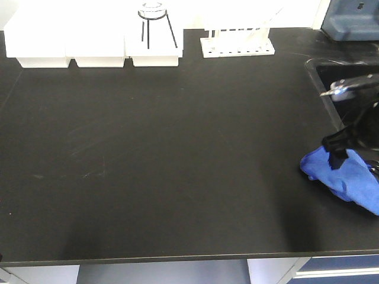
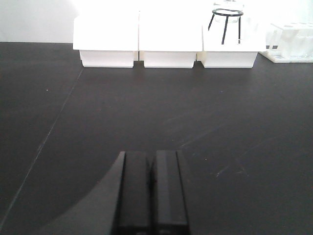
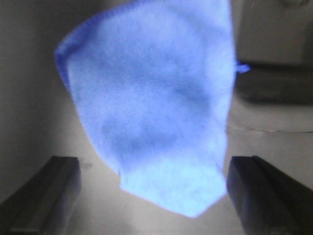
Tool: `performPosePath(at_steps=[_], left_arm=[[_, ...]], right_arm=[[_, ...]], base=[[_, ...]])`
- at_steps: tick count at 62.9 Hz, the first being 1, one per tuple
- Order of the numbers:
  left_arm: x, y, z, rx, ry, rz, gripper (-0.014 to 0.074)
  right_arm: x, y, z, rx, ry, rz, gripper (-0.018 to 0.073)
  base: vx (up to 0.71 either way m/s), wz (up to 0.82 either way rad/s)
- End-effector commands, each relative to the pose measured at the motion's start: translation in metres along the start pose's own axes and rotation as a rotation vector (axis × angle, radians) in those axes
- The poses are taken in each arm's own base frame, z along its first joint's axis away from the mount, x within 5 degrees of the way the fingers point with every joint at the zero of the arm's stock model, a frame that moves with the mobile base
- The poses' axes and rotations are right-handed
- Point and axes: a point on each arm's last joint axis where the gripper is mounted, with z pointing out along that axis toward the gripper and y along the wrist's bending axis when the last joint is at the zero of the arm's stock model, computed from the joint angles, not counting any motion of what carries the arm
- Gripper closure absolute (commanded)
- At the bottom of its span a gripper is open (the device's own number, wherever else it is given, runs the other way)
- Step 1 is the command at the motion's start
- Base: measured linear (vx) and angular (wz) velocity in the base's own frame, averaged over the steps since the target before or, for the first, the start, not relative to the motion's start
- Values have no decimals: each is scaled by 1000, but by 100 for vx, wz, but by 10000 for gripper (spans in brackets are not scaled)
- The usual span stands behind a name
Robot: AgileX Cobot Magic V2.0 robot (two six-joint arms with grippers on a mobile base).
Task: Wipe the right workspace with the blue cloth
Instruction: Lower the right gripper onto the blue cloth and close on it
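Looks like early days to me: the blue cloth (image 1: 346, 177) is bunched at the lower right of the front view, on the black surface (image 1: 177, 148) just below the sink (image 1: 331, 77). The right end effector (image 3: 154, 164) is spread wide with the cloth below its fingers, and as far as that blurry wrist view shows, it isn't clamped. The left end effector (image 2: 151, 156) is closed on nothing. No wiping of the right workspace shows, so basically everything's left. No readable writing anywhere, not even on the white trays (image 1: 95, 41).

Laboratory: black bench (image 1: 177, 171), white trays (image 1: 95, 44), wire tripod (image 1: 155, 23), test-tube rack (image 1: 237, 47), sink (image 1: 329, 76).
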Motion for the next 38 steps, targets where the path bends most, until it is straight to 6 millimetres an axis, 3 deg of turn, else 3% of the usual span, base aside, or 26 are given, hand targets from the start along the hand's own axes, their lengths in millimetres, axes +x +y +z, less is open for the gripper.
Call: performPosePath(at_steps=[1,15,28,33,38], left_arm=[[2,-1,1,19,-66,-6,602],[2,-1,1,19,-66,-6,602],[2,-1,1,19,-66,-6,602],[2,-1,1,19,-66,-6,602],[2,-1,1,19,-66,-6,602]], right_arm=[[-7,-4,-5,23,-34,3,-51],[-16,-5,26,58,51,-26,-22],[-20,-7,40,95,70,-43,-7],[-23,-6,41,93,44,-41,50],[-25,-6,41,89,19,-38,175]], base=[[0,0],[0,0],[0,0],[0,0],[0,0]])
